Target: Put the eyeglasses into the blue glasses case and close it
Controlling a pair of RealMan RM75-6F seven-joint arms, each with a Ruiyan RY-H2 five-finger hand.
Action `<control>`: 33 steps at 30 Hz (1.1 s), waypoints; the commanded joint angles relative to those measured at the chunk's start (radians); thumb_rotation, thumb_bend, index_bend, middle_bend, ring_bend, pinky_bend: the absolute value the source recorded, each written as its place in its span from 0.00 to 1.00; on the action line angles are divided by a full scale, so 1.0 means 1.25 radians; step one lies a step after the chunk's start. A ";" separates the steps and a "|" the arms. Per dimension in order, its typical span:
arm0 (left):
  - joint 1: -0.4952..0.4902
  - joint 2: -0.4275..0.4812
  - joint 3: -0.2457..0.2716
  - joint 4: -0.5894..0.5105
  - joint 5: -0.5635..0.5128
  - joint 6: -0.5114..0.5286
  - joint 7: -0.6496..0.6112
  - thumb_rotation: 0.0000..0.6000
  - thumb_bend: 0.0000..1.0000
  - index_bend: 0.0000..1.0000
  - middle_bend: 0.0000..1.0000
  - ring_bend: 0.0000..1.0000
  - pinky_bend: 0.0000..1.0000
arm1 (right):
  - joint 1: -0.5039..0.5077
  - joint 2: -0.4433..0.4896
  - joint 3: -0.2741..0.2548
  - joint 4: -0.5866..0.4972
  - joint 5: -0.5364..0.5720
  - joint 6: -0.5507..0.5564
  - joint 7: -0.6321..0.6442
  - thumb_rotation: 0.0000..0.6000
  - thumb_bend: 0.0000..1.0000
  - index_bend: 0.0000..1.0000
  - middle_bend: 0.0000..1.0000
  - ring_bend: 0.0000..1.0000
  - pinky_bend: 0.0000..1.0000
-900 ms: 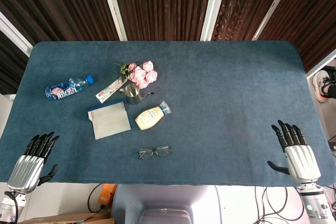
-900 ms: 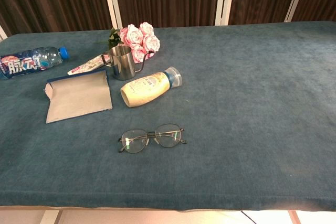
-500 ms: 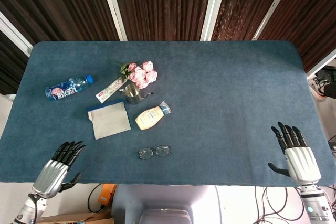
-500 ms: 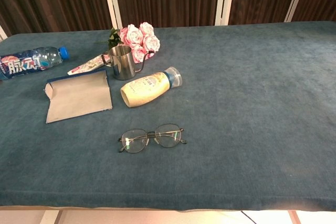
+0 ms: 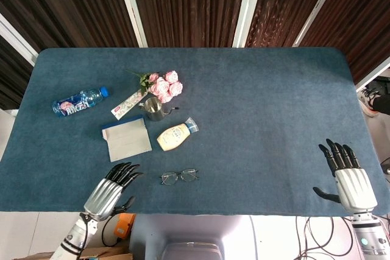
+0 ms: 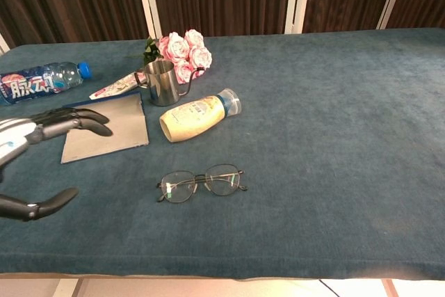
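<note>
Head view: eyeglasses (image 5: 180,176) loose on table (image 5: 262,114), case (image 5: 127,139) open; left hand (image 5: 109,192) and right hand (image 5: 347,178) splayed, empty. Nothing done.

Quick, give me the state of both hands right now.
Left hand: open, holding nothing, fingers apart, just left of the eyeglasses.
Right hand: open, holding nothing, at the table's near right edge.

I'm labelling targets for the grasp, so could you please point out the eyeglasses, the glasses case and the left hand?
eyeglasses (image 6: 201,183): chest view, on the bridge between the lenses.
glasses case (image 6: 115,124): chest view, on its grey open face.
left hand (image 5: 109,191): head view, on the silver back of the hand.
</note>
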 commanded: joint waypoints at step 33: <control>-0.292 -0.312 -0.184 0.060 -0.585 -0.172 0.456 1.00 0.39 0.37 0.08 0.00 0.04 | -0.006 0.039 0.016 -0.008 0.024 0.003 0.074 1.00 0.18 0.00 0.00 0.00 0.00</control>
